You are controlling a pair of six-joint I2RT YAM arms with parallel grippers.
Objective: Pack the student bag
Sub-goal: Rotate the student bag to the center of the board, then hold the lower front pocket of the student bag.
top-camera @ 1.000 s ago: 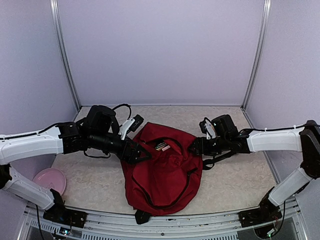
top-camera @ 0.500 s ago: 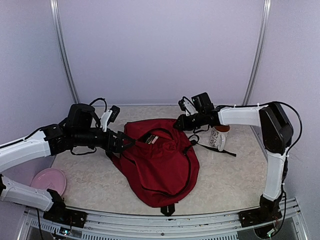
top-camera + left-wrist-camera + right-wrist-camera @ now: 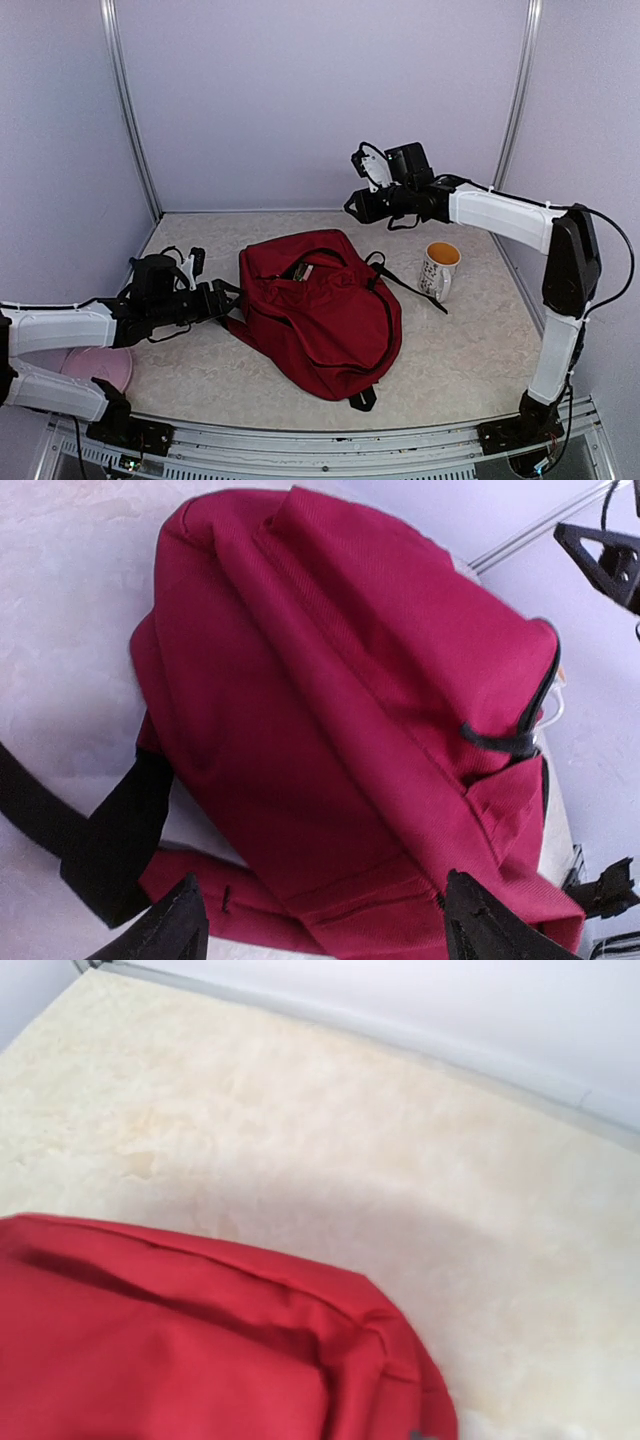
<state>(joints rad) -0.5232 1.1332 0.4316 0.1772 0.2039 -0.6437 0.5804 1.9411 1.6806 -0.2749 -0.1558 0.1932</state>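
The student bag [image 3: 325, 315] is a dark red backpack lying in the middle of the table, its top zip open with a few items showing inside. It fills the left wrist view [image 3: 330, 700] and the lower left of the right wrist view [image 3: 170, 1350]. My left gripper [image 3: 228, 298] is low on the table at the bag's left edge; its fingers [image 3: 178, 926] stand wide apart and hold nothing [image 3: 320, 920]. My right gripper [image 3: 352, 206] is raised above the back of the table, clear of the bag. Its fingers do not show in its wrist view.
A white mug [image 3: 438, 270] with an orange inside stands right of the bag. A black strap [image 3: 405, 288] trails from the bag toward it. A pink plate [image 3: 100, 366] lies at the near left by the left arm. The back wall is close behind the right gripper.
Both grippers have come off the bag's opening. The left arm drew back to the left and low; the right arm rose up and back. The bag stayed in about the same place and the mug came into view.
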